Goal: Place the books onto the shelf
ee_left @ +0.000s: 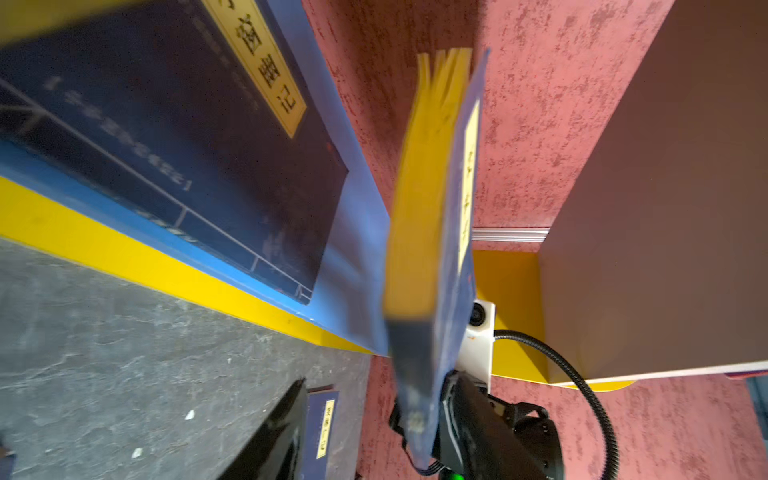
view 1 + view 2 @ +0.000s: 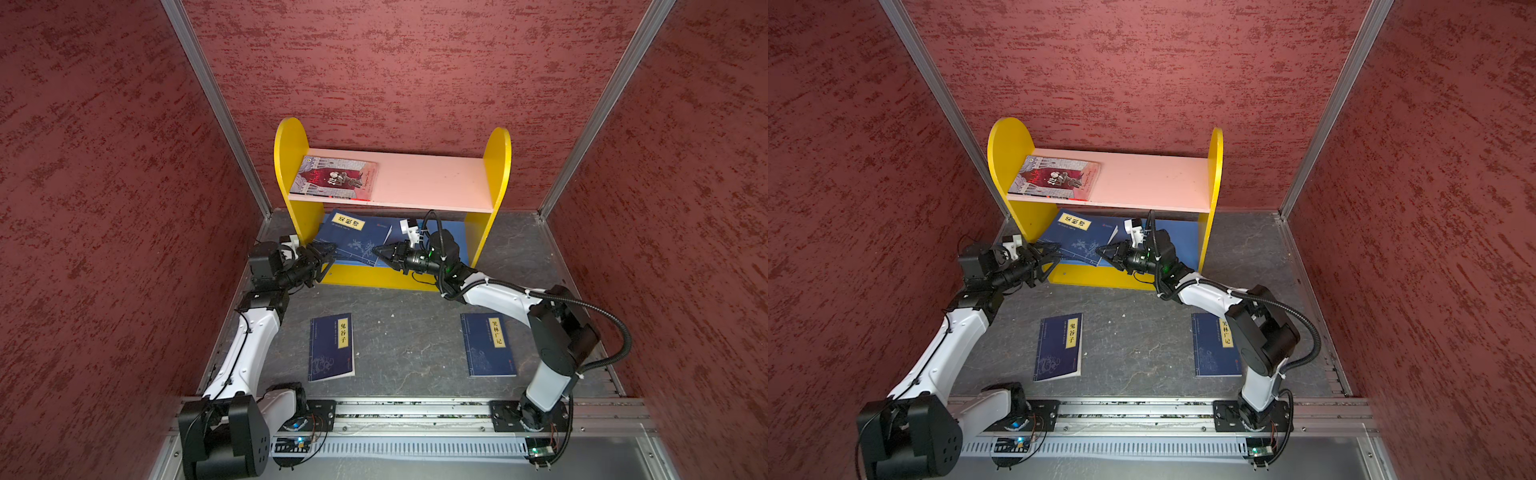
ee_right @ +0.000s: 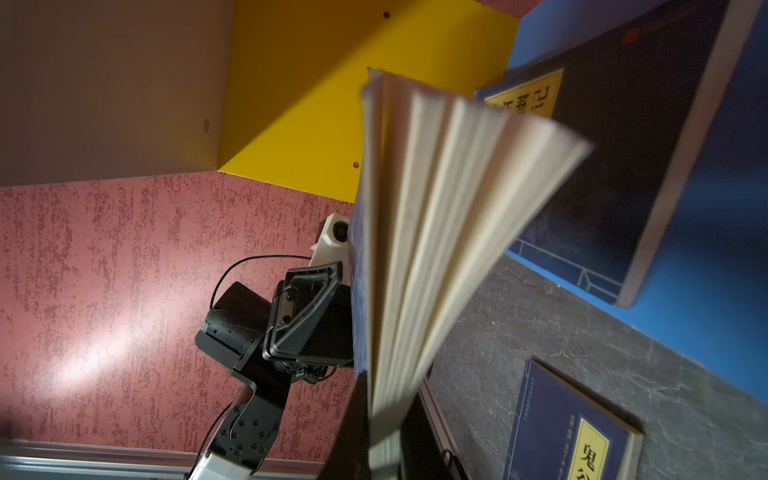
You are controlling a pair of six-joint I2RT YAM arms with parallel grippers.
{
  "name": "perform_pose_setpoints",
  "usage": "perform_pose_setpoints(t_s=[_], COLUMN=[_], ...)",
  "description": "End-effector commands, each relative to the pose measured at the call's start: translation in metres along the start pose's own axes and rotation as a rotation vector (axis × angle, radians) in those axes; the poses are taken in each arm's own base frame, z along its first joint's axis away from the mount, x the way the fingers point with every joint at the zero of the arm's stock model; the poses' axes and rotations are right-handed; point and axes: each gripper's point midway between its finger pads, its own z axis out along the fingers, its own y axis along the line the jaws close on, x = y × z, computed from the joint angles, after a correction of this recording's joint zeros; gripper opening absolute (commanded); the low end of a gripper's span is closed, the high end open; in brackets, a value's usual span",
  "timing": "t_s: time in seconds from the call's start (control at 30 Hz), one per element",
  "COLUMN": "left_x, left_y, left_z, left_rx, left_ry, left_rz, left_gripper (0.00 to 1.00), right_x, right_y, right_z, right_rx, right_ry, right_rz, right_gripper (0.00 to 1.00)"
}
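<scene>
The shelf [image 2: 291, 145] [image 2: 1009, 141] stands at the back wall, and a red-and-grey book [image 2: 334, 176] [image 2: 1059, 178] lies flat on its pink upper board. Over the blue lower board my right gripper [image 2: 380, 251] [image 3: 380, 440] is shut on the right corner of a navy book [image 2: 353, 241] [image 1: 432, 208], whose pages fan out. It hangs over another navy book [image 1: 166, 145] [image 3: 623, 166] lying flat there. My left gripper [image 2: 326, 259] [image 2: 1050, 257] stands open at the held book's left edge, holding nothing. Two more navy books [image 2: 331, 347] [image 2: 488, 345] lie on the floor.
The shelf's yellow front lip [image 2: 374, 278] runs just below both grippers, and the pink board [image 2: 436, 183] hangs close above them. Red textured walls [image 2: 104, 208] close in on three sides. The arms' rail [image 2: 415, 411] spans the front edge.
</scene>
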Motion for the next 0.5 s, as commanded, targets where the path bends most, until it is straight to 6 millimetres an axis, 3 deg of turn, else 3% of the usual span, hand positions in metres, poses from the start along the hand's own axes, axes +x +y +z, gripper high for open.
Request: perform_pose_setpoints(t_s=[0.0, 0.23, 0.47], left_x=[0.001, -0.003, -0.009], left_y=[0.012, 0.026, 0.027], left_z=[-0.010, -0.028, -0.027], left_rx=[-0.064, -0.101, -0.071], left_ry=[0.014, 0.019, 0.021], left_rz=[-0.013, -0.060, -0.078], left_gripper=[0.62, 0.63, 0.63], right_x=[-0.008, -0.009, -0.019], right_y=[0.012, -0.003, -0.019], right_z=[0.004, 0.016, 0.016], right_rx=[-0.050, -0.009, 0.026], right_ry=[0.040, 0.110, 0.092], right_rz=[-0.058, -0.073, -0.065], right_gripper=[0.00, 0.00, 0.00])
